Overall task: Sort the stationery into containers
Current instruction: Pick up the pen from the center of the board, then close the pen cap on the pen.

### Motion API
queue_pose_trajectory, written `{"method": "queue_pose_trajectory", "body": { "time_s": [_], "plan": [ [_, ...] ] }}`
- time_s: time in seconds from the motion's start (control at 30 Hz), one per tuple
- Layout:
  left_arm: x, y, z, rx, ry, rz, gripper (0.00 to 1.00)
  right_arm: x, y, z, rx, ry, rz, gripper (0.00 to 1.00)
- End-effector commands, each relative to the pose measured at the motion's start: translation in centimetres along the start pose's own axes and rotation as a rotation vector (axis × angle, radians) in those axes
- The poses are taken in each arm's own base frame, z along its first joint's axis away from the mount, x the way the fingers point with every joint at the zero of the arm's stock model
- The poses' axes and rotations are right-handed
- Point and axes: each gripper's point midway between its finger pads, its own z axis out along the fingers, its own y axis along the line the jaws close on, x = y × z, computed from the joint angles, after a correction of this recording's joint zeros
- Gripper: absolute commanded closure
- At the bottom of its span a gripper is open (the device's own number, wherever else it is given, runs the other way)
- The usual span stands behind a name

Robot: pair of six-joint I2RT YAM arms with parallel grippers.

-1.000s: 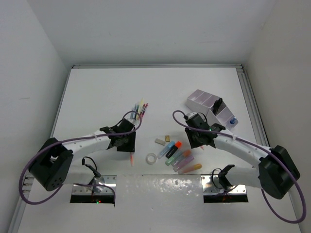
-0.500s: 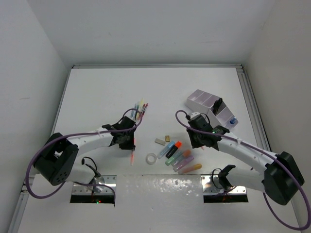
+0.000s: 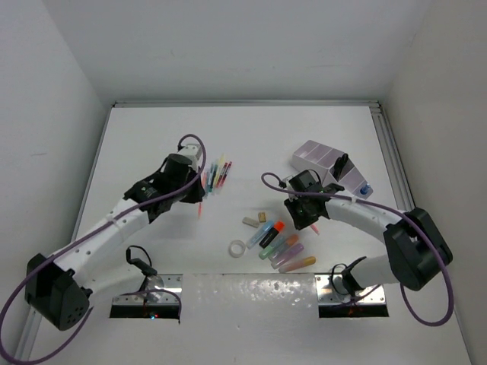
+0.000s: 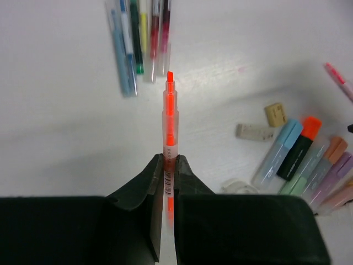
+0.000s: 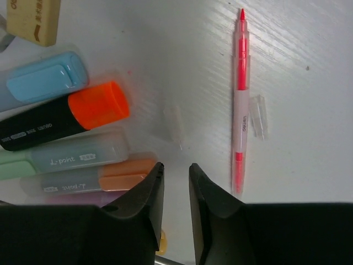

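Left gripper (image 4: 169, 165) tight on orange pen (image 4: 170, 113)

You look down on a white table (image 3: 152, 129) filling mid-frame, boxed by plain white panels: back wall (image 3: 243, 46) at top, left wall (image 3: 38, 114), right wall (image 3: 445, 91). An aluminium rail (image 3: 392, 160) borders its right edge. Lighting is even, with soft shadows.

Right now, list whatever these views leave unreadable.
- Top view: contents of the organizer compartments, too small to tell.
- Left wrist view: lower end of the orange pen, hidden inside the left gripper.
- Right wrist view: ends of the highlighters, cut by the left edge and covered by the right gripper.
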Motion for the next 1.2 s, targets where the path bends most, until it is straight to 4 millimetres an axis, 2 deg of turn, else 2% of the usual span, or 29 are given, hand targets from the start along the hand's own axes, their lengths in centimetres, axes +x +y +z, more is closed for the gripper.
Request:
{"method": "queue_pose_trajectory", "body": {
  "time_s": [0.0,0.13,0.3,0.43,0.57,0.7,0.73,0.77,0.8,0.83,0.87,0.9,0.93,0.97,1.03,1.07,1.17],
  "plan": [
    [-4.7,-0.6,-2.0,0.027,-0.221,0.128,1.00,-3.3,0.9,-0.1,-0.078,-0.083,-0.056,0.75],
    [-6.6,-0.6,-3.1,0.018,-0.360,0.195,1.00,-3.1,0.9,1.0,-0.089,-0.042,-0.074,0.74],
    [-7.1,0.3,-3.1,-0.033,-0.388,0.207,1.00,-1.9,0.7,1.8,-0.086,-0.006,-0.068,0.74],
    [-7.5,0.5,-3.2,-0.046,-0.417,0.228,1.00,-1.8,0.3,1.7,-0.069,-0.012,-0.046,0.73],
    [-7.8,0.6,-3.3,-0.048,-0.433,0.242,1.00,-3.6,-0.1,0.4,-0.032,-0.079,0.011,0.71],
    [-7.8,0.5,-3.2,-0.043,-0.438,0.243,1.00,-6.1,-1.6,-2.5,0.052,-0.184,0.118,0.69],
    [-7.6,0.6,-3.1,-0.044,-0.435,0.245,1.00,-6.1,-1.9,-3.1,0.074,-0.188,0.156,0.68],
    [-7.8,0.6,-3.3,-0.046,-0.442,0.243,1.00,-6.9,-2.5,-4.0,0.117,-0.228,0.269,0.67],
    [-7.9,0.6,-3.3,-0.047,-0.450,0.244,1.00,-7.2,-2.9,-5.1,0.146,-0.260,0.360,0.61],
    [-7.9,0.7,-3.3,-0.050,-0.455,0.242,1.00,-7.2,-3.2,-5.6,0.173,-0.276,0.460,0.60],
    [-8.0,0.8,-3.3,-0.053,-0.460,0.240,1.00,-7.1,-3.2,-5.7,0.185,-0.306,0.715,0.60],
    [-7.9,0.9,-3.2,-0.057,-0.463,0.233,1.00,-6.5,-3.4,-5.7,0.215,-0.320,0.845,0.59],
    [-8.0,0.9,-3.2,-0.057,-0.466,0.227,1.00,-6.8,-3.0,-5.9,0.179,-0.365,0.948,0.54],
    [-7.9,0.9,-3.1,-0.057,-0.465,0.219,1.00,-6.0,-2.5,-5.0,0.163,-0.378,1.113,0.53],
    [-8.0,0.8,-3.1,-0.052,-0.469,0.213,1.00,-6.8,-2.4,-5.0,0.114,-0.462,1.289,0.52],
    [-8.0,0.7,-3.2,-0.048,-0.472,0.210,1.00,-6.3,-2.4,-4.3,0.097,-0.473,1.430,0.51],
    [-8.0,0.9,-3.4,-0.049,-0.481,0.213,1.00,-6.6,-3.2,-4.0,0.070,-0.540,1.647,0.51]
  ]
}}
